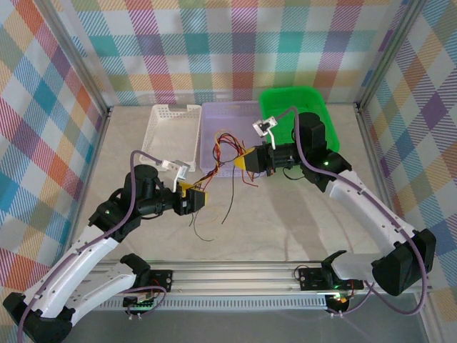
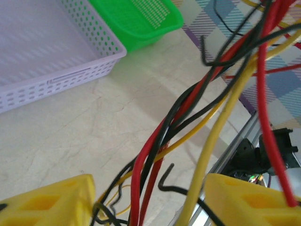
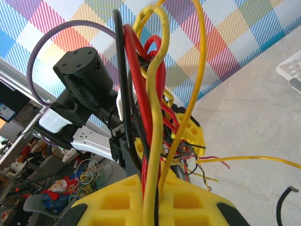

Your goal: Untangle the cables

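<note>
**Top external.** Step in hand, by judgement: parting the cables (image 1: 220,174), which are strung between the two arms.
- Handling advice: use the right end effector (image 1: 245,163) as the fixed anchor. Let the left end effector (image 1: 194,200) take one colour only, not the whole bundle. Draw away slowly along the strand and stop if a knot tightens.
- Location: the bundle runs in the air from left end effector to right. Loose ends trail onto the surface (image 1: 285,221) below, and some reach towards the lavender basket (image 1: 228,114).

**Left wrist.** The left end effector (image 2: 150,200) stands apart at a middling gap, gripping nothing that can be made out.
- The red, black and yellow cables (image 2: 188,108) pass loosely between its yellow fingers (image 2: 56,202), twisted together a little way beyond them.
- Advice: close on a strand below the twist.

**Right wrist.** The right end effector (image 3: 150,200) is closed tight on the cables (image 3: 150,94).
- The cables rise straight out from between its pads and arch across to the left arm's yellow fingers (image 3: 190,134).
- One yellow end strays off sideways.
</note>
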